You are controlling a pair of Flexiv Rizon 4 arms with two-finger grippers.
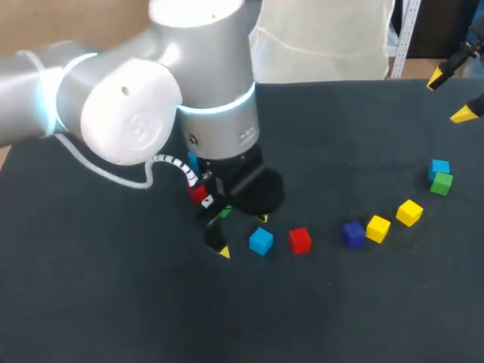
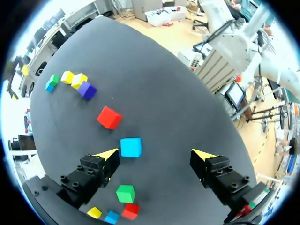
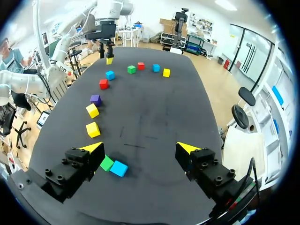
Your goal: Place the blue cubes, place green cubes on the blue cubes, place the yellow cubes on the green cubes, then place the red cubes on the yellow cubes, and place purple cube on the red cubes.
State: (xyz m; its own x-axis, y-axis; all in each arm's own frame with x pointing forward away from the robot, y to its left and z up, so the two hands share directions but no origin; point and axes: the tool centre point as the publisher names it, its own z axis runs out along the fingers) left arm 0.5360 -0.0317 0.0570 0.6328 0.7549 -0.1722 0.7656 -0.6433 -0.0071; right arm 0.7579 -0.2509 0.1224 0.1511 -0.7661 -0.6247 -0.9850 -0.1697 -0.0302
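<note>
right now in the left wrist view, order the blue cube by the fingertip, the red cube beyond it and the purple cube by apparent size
1. blue cube and red cube: look about alike, no ranking.
2. purple cube: smallest, but farthest from the camera, so true size is unsure.

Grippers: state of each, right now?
Left gripper: open, holding nothing.
Right gripper: open, holding nothing.

right gripper (image 3: pixel 139 147) spread wide near table (image 3: pixel 154 108) edge; green cube (image 3: pixel 107 163) touching blue cube (image 3: pixel 119 168) just beside one finger, yellow cube (image 3: pixel 93 130) ahead.
</note>
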